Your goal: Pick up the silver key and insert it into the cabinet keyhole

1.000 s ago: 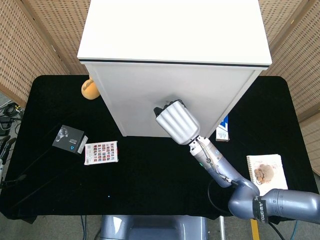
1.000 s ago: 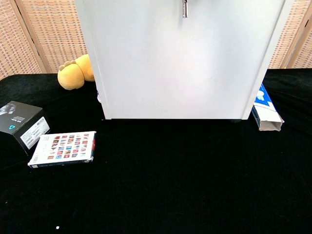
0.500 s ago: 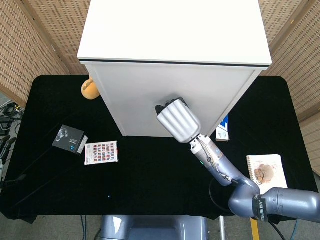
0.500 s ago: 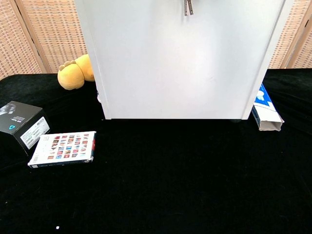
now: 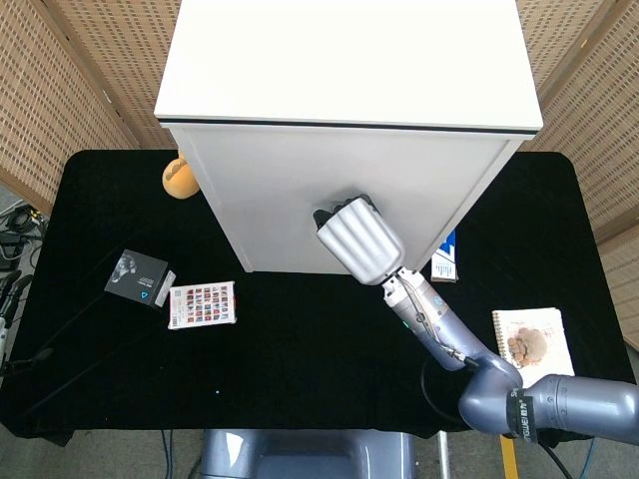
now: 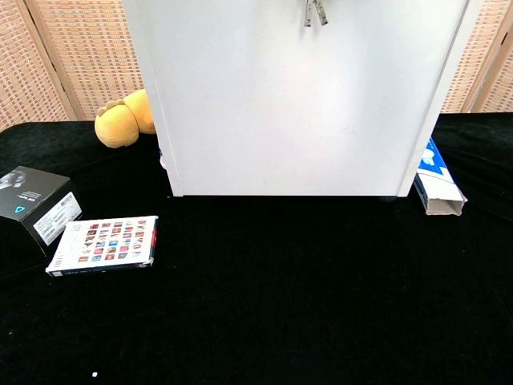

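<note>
A tall white cabinet [image 5: 349,60] stands at the back middle of the black table. My right hand [image 5: 356,239] is raised against the cabinet's front face [image 6: 304,104], its fingers curled toward the panel and their tips [image 5: 339,213] touching it. In the chest view silver keys [image 6: 313,13] dangle at the top edge of the frame, right under where the hand is; the hand itself is above that view. The keyhole is hidden behind the hand. My left hand shows partly at the left edge of the head view.
A yellow plush toy [image 6: 122,120] leans at the cabinet's left corner. A black box [image 6: 36,204] and a pack of picture cards [image 6: 104,245] lie front left. A blue-and-white carton [image 6: 439,183] lies at the cabinet's right, a notebook [image 5: 533,342] further right.
My right hand has shifted slightly to the right along the cabinet face. The hanging keys show more in the chest view and have splayed apart.
</note>
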Controlling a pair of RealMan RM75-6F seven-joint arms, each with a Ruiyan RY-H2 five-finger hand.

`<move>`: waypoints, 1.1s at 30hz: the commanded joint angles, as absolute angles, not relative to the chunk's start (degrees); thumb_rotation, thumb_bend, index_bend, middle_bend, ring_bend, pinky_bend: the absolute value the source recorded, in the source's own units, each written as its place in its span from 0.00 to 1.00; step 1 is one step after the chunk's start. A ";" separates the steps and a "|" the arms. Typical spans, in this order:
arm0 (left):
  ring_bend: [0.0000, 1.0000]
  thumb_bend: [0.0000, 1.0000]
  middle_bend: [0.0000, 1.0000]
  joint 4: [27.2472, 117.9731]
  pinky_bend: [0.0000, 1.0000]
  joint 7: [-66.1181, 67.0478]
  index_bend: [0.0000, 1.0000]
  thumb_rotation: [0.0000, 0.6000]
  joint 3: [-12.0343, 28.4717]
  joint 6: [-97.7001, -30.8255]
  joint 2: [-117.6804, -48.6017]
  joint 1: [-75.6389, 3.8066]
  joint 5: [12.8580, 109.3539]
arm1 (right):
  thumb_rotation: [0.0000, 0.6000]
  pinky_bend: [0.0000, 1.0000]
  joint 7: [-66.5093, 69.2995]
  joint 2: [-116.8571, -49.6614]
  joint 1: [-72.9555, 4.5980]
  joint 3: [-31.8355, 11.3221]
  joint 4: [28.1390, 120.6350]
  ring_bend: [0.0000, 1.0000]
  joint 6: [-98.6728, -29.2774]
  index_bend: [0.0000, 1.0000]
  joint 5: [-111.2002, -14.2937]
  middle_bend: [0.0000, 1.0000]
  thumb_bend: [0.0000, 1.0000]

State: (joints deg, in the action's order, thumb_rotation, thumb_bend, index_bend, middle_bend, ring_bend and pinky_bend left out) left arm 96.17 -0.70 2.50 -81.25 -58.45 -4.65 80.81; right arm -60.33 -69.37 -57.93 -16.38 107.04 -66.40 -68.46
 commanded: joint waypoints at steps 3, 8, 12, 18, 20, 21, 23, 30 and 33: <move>0.00 0.00 0.00 96.16 0.00 -0.73 0.00 1.00 2.50 -81.30 -58.44 -4.63 80.83 | 1.00 1.00 -60.29 -69.34 -57.98 -16.44 107.16 0.87 -66.55 0.70 -68.48 0.88 0.58; 0.00 0.00 0.00 96.16 0.00 -0.67 0.00 1.00 2.50 -81.29 -58.44 -4.66 80.87 | 1.00 1.00 -60.97 -69.80 -58.27 -16.54 106.89 0.87 -67.10 0.69 -68.69 0.88 0.55; 0.00 0.00 0.00 96.15 0.00 -0.69 0.00 1.00 2.50 -81.28 -58.41 -4.65 80.83 | 1.00 1.00 -61.66 -70.80 -58.29 -16.76 105.69 0.87 -68.57 0.69 -69.31 0.89 0.48; 0.00 0.00 0.00 96.05 0.00 -0.88 0.00 1.00 2.48 -81.17 -58.40 -4.69 80.83 | 1.00 1.00 -61.80 -71.12 -57.98 -16.91 104.81 0.87 -69.74 0.69 -69.82 0.89 0.39; 0.00 0.00 0.00 96.04 0.00 -0.90 0.00 1.00 2.48 -81.08 -58.41 -4.72 80.78 | 1.00 1.00 -61.51 -70.84 -57.81 -16.88 105.11 0.87 -69.86 0.69 -70.20 0.89 0.38; 0.00 0.00 0.00 96.05 0.00 -0.87 0.00 1.00 2.49 -81.08 -58.42 -4.73 80.77 | 1.00 1.00 -61.43 -70.67 -57.75 -16.82 105.28 0.87 -69.88 0.69 -70.45 0.89 0.38; 0.00 0.00 0.00 96.10 0.00 -0.83 0.00 1.00 2.50 -81.11 -58.43 -4.73 80.78 | 1.00 1.00 -61.24 -70.18 -57.55 -16.61 105.96 0.87 -69.91 0.70 -71.21 0.89 0.38; 0.00 0.00 0.00 96.29 0.00 -0.59 0.00 1.00 2.34 -81.41 -58.47 -4.59 81.10 | 1.00 1.00 -60.22 -67.93 -56.34 -16.37 108.73 0.87 -71.07 0.70 -74.47 0.89 0.38; 0.00 0.00 0.00 96.36 0.00 -0.70 0.00 1.00 2.30 -81.57 -58.40 -4.51 81.22 | 1.00 1.00 -59.27 -66.30 -55.23 -15.93 110.16 0.87 -71.75 0.69 -76.22 0.89 0.38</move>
State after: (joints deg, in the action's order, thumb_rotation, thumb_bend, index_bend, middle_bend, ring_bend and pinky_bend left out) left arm 96.35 -0.69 2.30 -81.56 -58.41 -4.52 81.22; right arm -59.77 -66.96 -55.79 -16.18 109.53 -71.33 -75.54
